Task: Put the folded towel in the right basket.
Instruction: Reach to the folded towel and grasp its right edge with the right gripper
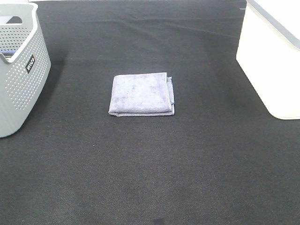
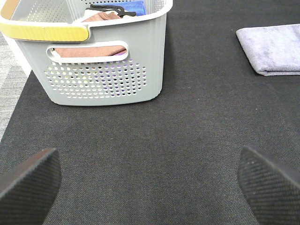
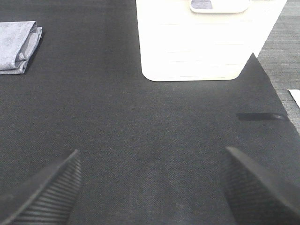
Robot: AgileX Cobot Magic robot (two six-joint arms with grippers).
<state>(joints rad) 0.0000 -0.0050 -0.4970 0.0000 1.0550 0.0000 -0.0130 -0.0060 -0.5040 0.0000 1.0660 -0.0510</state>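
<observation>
While it lies flat, folded towel (image 1: 141, 93), lavender-grey, squarish, layered edge.

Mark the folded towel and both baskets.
folded towel (image 1: 141, 93), exterior high view, middle of its top face.
right basket (image 1: 268, 68), exterior high view, its white side wall.
left basket (image 1: 22, 89), exterior high view, its perforated side wall.

The folded towel (image 1: 142, 94) lies flat on the surface (image 1: 150, 178), near its middle. The left basket (image 1: 21, 79) stands well apart to its left, with cloths (image 2: 101, 18) inside. The right basket (image 1: 274, 61) stands well apart to its right.
</observation>
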